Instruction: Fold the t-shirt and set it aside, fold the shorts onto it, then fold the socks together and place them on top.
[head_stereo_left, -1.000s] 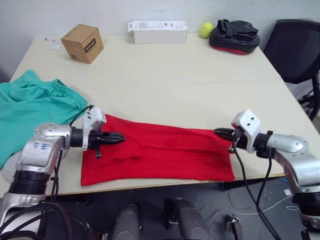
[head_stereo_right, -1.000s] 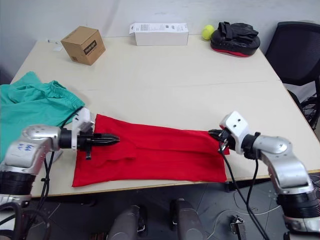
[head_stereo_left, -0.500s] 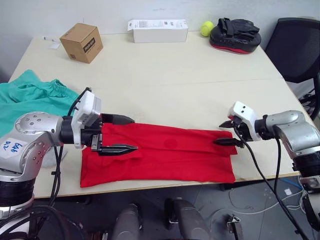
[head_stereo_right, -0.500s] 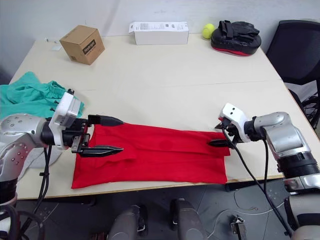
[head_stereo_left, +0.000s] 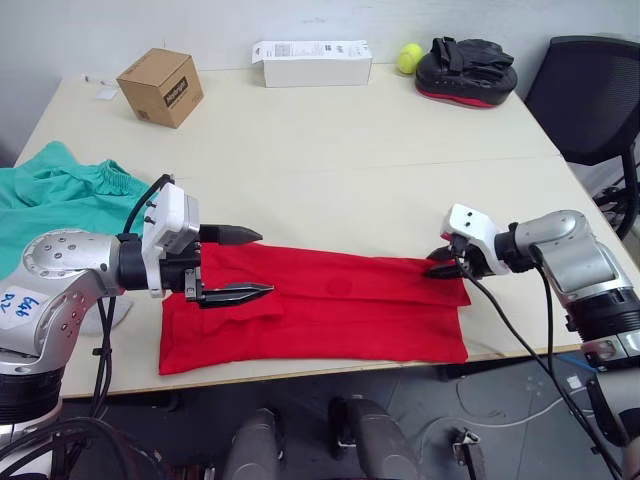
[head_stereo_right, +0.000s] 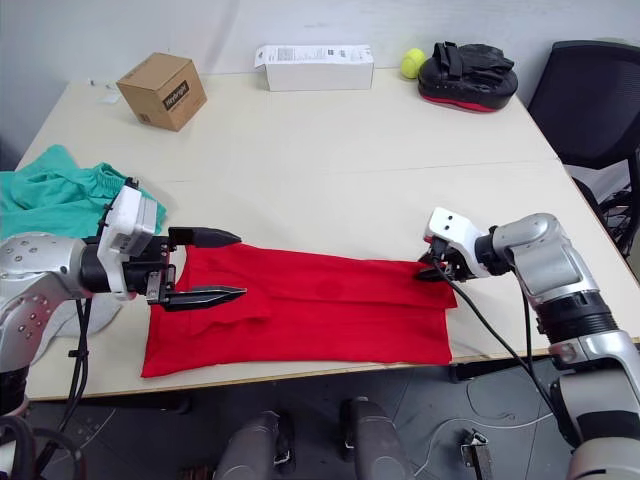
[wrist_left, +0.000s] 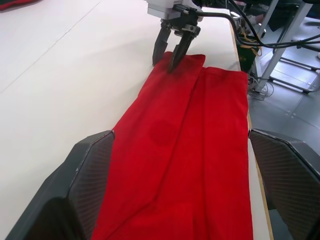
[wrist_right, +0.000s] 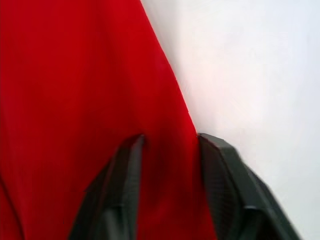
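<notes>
- Left eye view: the t-shirt (head_stereo_left: 320, 310) lies folded long along the table's (head_stereo_left: 330, 140) near edge; the shorts (head_stereo_left: 60, 195) sit at the left edge.
- Left gripper (head_stereo_left: 245, 264) spread wide over the shirt's left end.
- Right gripper (head_stereo_left: 440, 262), fingers (wrist_right: 125, 185) slightly apart, now straddles the right end's far corner, nearer than before.

We count one t-shirt (head_stereo_left: 330, 315), one shorts (head_stereo_left: 60, 195), two boxes — brown (head_stereo_left: 160, 87), white (head_stereo_left: 312, 62) — one ball (head_stereo_left: 408, 58), one chair (head_stereo_left: 585, 110).
</notes>
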